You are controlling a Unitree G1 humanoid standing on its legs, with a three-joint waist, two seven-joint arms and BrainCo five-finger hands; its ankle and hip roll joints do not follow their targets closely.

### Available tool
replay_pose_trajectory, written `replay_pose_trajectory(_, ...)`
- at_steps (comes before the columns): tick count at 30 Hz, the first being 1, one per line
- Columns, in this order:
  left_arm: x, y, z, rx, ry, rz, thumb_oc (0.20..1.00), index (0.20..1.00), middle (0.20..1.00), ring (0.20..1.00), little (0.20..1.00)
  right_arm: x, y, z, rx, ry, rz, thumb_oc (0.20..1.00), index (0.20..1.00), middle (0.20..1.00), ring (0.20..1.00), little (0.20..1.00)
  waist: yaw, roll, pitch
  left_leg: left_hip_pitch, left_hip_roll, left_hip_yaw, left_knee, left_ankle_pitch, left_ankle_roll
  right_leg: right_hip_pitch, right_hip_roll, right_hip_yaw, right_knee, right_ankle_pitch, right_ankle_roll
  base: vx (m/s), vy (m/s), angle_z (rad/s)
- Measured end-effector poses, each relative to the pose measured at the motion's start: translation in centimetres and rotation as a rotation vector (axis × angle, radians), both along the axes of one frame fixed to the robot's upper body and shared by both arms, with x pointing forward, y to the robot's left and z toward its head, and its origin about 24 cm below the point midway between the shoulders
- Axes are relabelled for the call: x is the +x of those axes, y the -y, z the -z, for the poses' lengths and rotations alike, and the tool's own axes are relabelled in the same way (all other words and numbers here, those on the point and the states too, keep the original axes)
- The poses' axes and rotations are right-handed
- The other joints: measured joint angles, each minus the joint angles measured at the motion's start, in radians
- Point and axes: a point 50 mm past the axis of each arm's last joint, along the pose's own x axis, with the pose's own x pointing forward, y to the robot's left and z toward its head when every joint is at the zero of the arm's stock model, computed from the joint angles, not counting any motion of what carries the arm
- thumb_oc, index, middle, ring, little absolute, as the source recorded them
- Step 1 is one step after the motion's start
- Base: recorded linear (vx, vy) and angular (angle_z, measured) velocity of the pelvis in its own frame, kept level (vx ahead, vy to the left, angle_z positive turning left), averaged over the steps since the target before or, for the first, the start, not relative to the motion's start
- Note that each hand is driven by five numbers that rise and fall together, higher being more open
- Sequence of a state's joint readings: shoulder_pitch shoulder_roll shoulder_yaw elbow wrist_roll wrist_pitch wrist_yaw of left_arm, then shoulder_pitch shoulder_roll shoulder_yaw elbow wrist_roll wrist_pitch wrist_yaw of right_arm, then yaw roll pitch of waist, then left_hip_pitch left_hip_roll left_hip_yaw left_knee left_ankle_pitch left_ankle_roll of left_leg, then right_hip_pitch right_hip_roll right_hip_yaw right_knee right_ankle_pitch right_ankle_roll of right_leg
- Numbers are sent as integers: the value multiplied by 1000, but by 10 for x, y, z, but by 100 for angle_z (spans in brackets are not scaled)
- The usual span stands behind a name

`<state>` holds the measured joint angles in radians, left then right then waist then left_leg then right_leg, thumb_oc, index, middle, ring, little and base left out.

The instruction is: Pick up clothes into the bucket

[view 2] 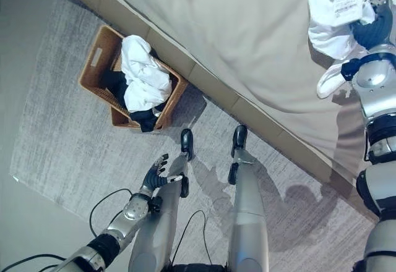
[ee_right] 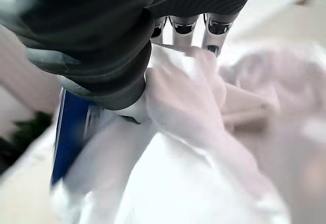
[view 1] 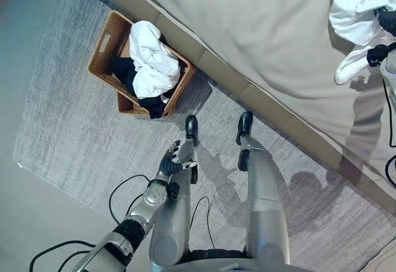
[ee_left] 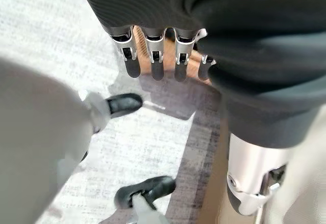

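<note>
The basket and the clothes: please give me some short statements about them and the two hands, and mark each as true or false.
1. The basket stands on the rug. True.
2. The basket is empty. False: white cloth and dark cloth lie in it.
3. The right hand is at the white garment on the bed. True.
4. The left hand holds a garment. False: its fingers are straight and hold nothing.

I see a brown wicker basket (view 1: 105,46) sitting tilted on the grey rug, just beside the bed's edge, with white clothes (view 1: 151,62) heaped over dark clothes (view 1: 127,71) inside it. Well apart, a crumpled white garment (view 2: 337,12) lies on the beige bed.
</note>
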<state>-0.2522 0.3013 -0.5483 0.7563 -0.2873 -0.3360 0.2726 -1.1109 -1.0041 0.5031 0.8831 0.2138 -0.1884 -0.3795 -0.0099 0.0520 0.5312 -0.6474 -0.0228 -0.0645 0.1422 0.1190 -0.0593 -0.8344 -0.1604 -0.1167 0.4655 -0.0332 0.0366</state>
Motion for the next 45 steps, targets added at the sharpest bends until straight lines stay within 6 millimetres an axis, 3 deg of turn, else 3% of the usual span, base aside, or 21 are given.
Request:
replay_pose_trajectory(6,-1,-13,6,45,-37,-30,1000,1000,1000,1000,1000,-15,-6,-11,-48,84,-69,200,200,200,200,200,-4,-5,1,158,0,-18,-18,-3,0,184,7,-20,-52,-2,12,34,45,7)
replay_pose_trajectory(9,-6,-25,9,71,-55,-42,1000,1000,1000,1000,1000,-24,-2,-9,-30,126,-82,200,200,200,200,200,-8,-11,2,323,11,-20,-35,-29,7,379,22,-31,-137,3,21,68,61,-4)
replay_pose_trajectory(10,-6,-33,8,89,-52,-46,1000,1000,1000,1000,1000,-27,-2,-10,-25,146,-92,200,200,200,200,200,-25,-22,-5,393,18,-20,-46,-38,4,460,24,-35,-170,2,25,125,55,-1)
replay_pose_trajectory(14,-4,-50,-8,118,10,-42,1000,1000,1000,1000,1000,-38,-3,-12,-4,207,-127,200,200,200,200,200,-38,-68,-52,434,25,-3,-56,-59,6,516,33,-32,-223,19,39,92,41,-12)
replay_pose_trajectory(18,12,-35,-50,46,190,38,1000,1000,1000,1000,1000,-41,-11,15,-4,139,-194,200,200,200,200,200,-51,-75,-124,507,24,10,-67,-77,12,616,38,-35,-300,50,38,109,50,-8)
replay_pose_trajectory(19,18,-29,-71,24,272,83,1000,1000,1000,1000,1000,-42,-12,33,14,86,-218,200,200,200,200,200,-53,-79,-134,552,26,12,-80,-79,14,670,48,-34,-333,66,34,89,27,-1)
replay_pose_trajectory(20,17,-27,-77,17,297,99,1000,1000,1000,1000,1000,-42,-14,41,14,58,-227,200,200,200,200,200,-51,-79,-145,563,26,12,-87,-79,14,683,49,-34,-342,67,36,87,30,-3)
replay_pose_trajectory(21,23,-21,-97,7,373,136,1000,1000,1000,1000,1000,-40,-16,59,27,-6,-244,200,200,200,200,200,-54,-78,-190,575,27,13,-97,-84,14,697,50,-34,-361,67,37,70,13,-3)
replay_pose_trajectory(24,34,-12,-128,-7,486,196,1000,1000,1000,1000,1000,-36,-25,84,40,-116,-297,200,200,200,200,200,-56,-79,-245,619,30,24,-115,-90,17,747,55,-33,-400,74,42,119,30,-8)
replay_pose_trajectory(29,44,9,-165,6,593,345,1000,1000,1000,1000,1000,-32,-49,112,16,-277,-412,200,200,200,200,200,-57,-87,-328,686,39,38,-148,-93,16,824,69,-23,-469,93,45,55,17,-9)
replay_pose_trajectory(32,45,35,-198,-5,685,504,1000,1000,1000,1000,1000,-31,-74,122,-48,-364,-526,200,200,200,200,200,-47,-99,-365,729,46,57,-172,-93,16,869,82,-6,-514,109,46,34,21,-13)
replay_pose_trajectory(38,40,66,-208,-1,688,709,1000,1000,1000,1000,1000,-31,-105,130,-138,-464,-672,200,200,200,200,200,-53,-99,-418,773,48,72,-187,-98,10,909,86,3,-541,117,47,13,9,-9)
replay_pose_trajectory(45,38,89,-191,-40,608,783,1000,1000,1000,1000,1000,-36,-137,113,-190,-413,-813,200,200,200,200,200,-56,-92,-442,793,53,87,-191,-102,10,917,85,18,-541,112,48,16,-5,-6)
